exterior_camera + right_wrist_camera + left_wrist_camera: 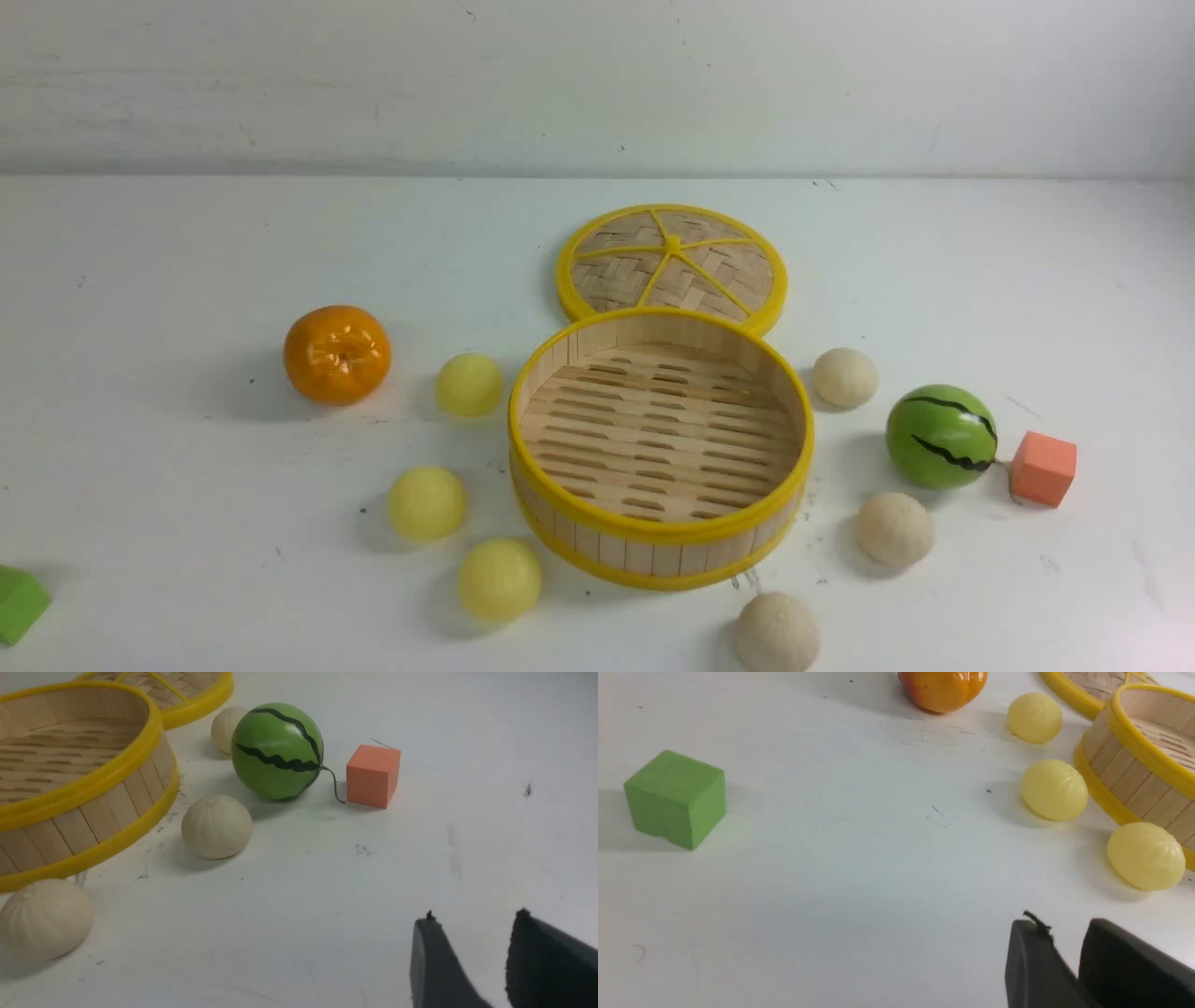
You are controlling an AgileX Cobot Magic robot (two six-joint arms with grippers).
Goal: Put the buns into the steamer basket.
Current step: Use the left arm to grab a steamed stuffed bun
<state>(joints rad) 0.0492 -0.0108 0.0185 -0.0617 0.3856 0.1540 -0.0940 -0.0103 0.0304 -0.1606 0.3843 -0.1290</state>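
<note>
- The left jaws stand parted with nothing between them, and the right jaws are likewise apart and empty; presumably both wait for a first pick.
- Ahead of the left jaws, on their basket side, sit three yellow buns (499,580), apart from one another, which should leave room to close around each.
- Three cream pleated buns (894,530) lie out from the right jaws, also toward the basket, so each arm seems to have its own set within short reach.
- The bamboo steamer basket (662,532) sits upright on the tabletop (233,523) between the two sets, beyond both pairs of jaws, probably so either can drop into it. No bun is inside.
- Its woven lid (607,280) lies behind it, farther from the jaws, leaving the opening uncovered.
- The tangerine (337,355), toy watermelon (941,436), green block (19,604) and coral block (1043,469) look like distractors; the watermelon, near two cream buns, could get nudged.
</note>
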